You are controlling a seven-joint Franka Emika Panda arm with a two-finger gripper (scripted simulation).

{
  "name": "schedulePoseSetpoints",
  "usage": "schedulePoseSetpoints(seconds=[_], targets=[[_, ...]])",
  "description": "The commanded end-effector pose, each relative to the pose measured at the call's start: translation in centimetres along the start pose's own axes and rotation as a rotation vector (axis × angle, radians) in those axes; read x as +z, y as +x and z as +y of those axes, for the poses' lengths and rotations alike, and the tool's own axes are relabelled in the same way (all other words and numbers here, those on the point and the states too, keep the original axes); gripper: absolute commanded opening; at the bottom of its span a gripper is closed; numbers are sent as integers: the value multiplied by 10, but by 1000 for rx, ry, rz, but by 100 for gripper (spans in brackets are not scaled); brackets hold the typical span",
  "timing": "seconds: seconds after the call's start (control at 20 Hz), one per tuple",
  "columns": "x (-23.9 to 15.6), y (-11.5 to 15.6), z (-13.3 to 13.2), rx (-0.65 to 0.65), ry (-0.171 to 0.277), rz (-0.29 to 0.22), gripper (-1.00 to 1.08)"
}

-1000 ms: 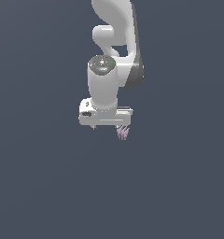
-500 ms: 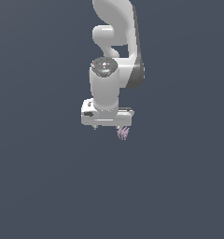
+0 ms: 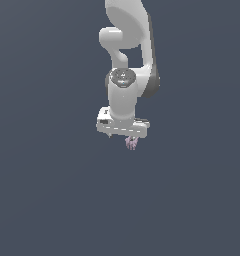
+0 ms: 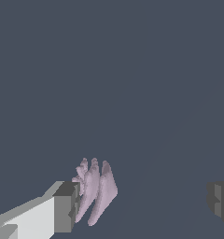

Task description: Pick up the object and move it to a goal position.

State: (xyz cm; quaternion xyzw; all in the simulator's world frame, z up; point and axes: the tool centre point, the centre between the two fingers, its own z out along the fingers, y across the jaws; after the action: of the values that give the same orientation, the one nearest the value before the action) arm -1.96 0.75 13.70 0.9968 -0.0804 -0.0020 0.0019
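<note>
surface: plain dark grey-blue ground (image 3: 47,200) | texture: uniform

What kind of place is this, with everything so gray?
Most likely a computer simulation, not a real room. A plain dark gray ground fills everything, and only a smooth white robot arm and a small purple-pink clump show.

A glossy white arm (image 3: 126,95) with rounded links, dark grey joint bands and seemingly grey-padded jaws.

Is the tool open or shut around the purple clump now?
Open. In the wrist view the two fingers stand far apart, and the purple clump lies beside only one of them, so the tool does not clamp it.
</note>
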Motion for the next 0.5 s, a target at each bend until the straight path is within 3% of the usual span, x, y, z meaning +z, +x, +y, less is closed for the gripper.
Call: schedulePoseSetpoints(seconds=[0.0,0.45], targets=[[9,-9,-9,47,1,0,100],[36,-37,-34,191,4,2,100]])
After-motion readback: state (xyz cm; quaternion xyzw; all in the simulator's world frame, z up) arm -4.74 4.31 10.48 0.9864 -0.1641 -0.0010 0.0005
